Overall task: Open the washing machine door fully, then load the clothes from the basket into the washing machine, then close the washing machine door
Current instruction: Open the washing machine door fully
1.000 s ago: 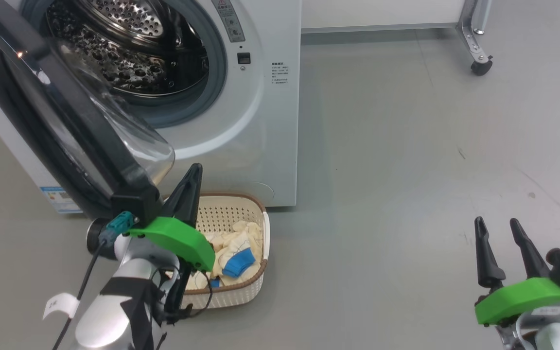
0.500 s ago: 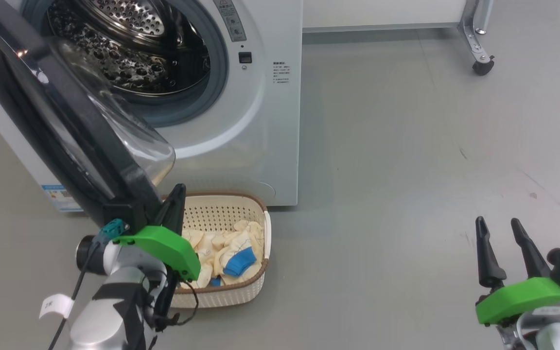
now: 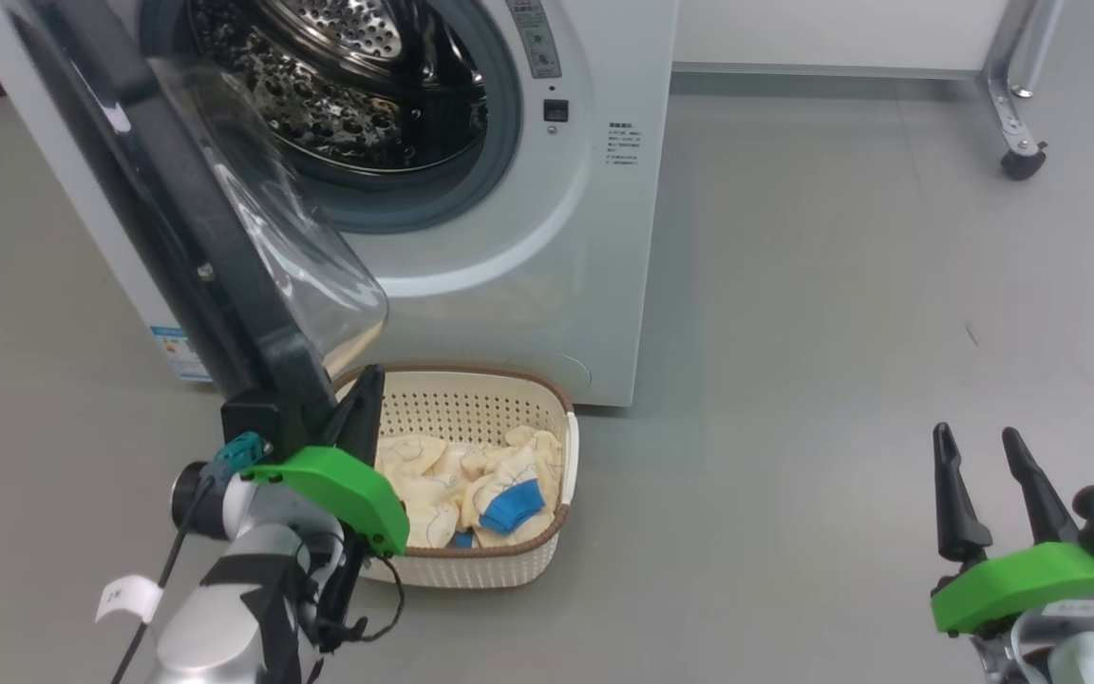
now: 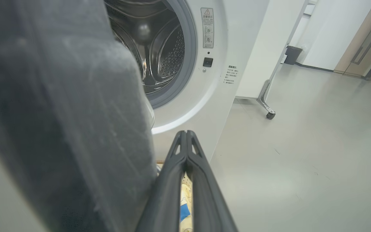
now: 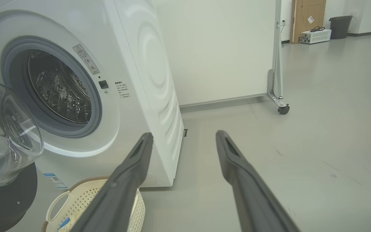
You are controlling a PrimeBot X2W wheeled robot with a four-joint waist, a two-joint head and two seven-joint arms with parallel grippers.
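Observation:
The washing machine stands with its steel drum exposed. The washing machine door swings out toward me at the left, its glass bowl bulging right. On the floor below sits the basket holding the clothes, cream with a blue cuff. My left gripper is shut and empty, its fingers right beside the door's lower corner, over the basket's left rim; I cannot tell if they touch the door. In the left wrist view the shut fingers point at the machine front. My right gripper is open and empty, far right.
A white panel on a metal leg with a black caster stands at the back right. Grey floor spreads wide to the right of the machine. The right wrist view shows the basket's white handle and the door glass.
The head camera has turned, so the whole scene shifted right. My left gripper has drawn back and lower beside the door's bottom corner. The right gripper has moved a little, staying level.

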